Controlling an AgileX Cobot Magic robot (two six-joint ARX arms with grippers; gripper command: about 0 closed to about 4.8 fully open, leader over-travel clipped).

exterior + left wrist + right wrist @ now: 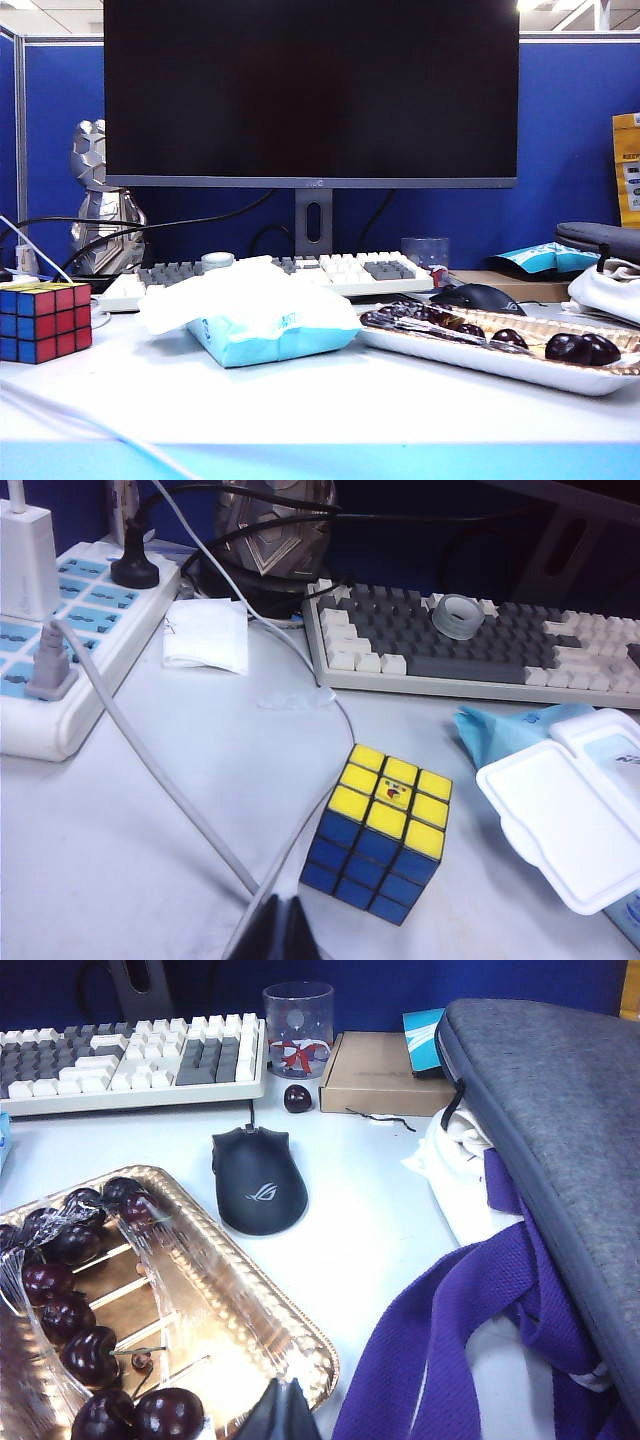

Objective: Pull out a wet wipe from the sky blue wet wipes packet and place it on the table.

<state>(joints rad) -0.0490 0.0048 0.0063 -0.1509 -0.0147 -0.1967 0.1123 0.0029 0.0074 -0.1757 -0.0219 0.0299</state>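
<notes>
The sky blue wet wipes packet (275, 342) lies mid-table in front of the keyboard. The packet's white plastic lid stands open on its top and overhangs its left end. The left wrist view shows the packet's blue end (505, 735) under the flat white lid. My left gripper (285, 920) is shut and empty, above the table (320, 410) near the Rubik's cube (385, 830). My right gripper (285, 1400) is shut and empty over the cherry tray's rim (300, 1345). Neither gripper shows in the exterior view.
A Rubik's cube (45, 322) stands at the left. A tray of dark cherries (500, 365) lies at the right, behind it a black mouse (258, 1178). A keyboard (330, 272) and monitor stand behind. A power strip (60, 640) and cables (150, 770) lie left; a grey bag (560, 1160) and purple strap right.
</notes>
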